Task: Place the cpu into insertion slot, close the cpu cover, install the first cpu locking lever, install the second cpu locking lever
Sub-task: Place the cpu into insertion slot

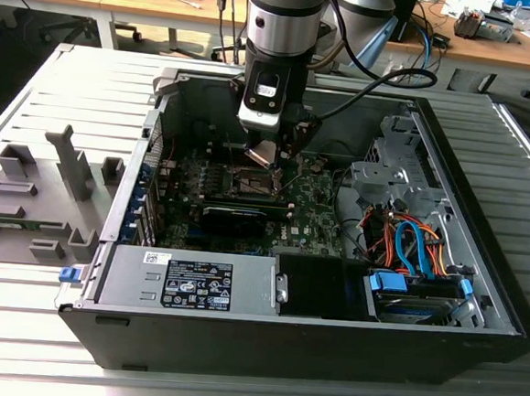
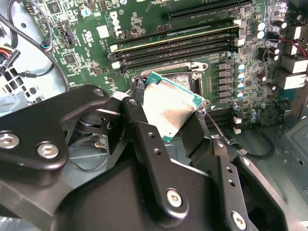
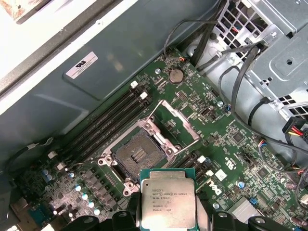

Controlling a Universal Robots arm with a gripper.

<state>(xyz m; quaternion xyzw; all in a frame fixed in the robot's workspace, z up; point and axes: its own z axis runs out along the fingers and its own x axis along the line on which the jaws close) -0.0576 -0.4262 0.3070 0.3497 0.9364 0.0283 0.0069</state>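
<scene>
The pincer [image 2: 167,115] is clenched on the chip [image 3: 167,202]. Its black fingers [image 2: 142,130] bear on two opposite edges, so the metal top and the underside are both free of them. That edge grip looks chosen so the chip can go down flat with nothing trapped beneath it. The chip hangs in the air just above the socket [image 3: 139,154], not touching it. In the second wrist view it appears tilted rather than level with the green board [image 3: 231,139]. The socket lies bare because the cover [image 3: 175,120] is swung back off it on its hinge edge, leaving the way down open. All this is inside the open computer case [image 1: 235,342], which lies on the slatted bench [image 1: 16,325]. The socket sits toward the middle of the board, just beside the long memory slots [image 3: 110,120]. The chip is not yet seated, so the task is not finished.
</scene>
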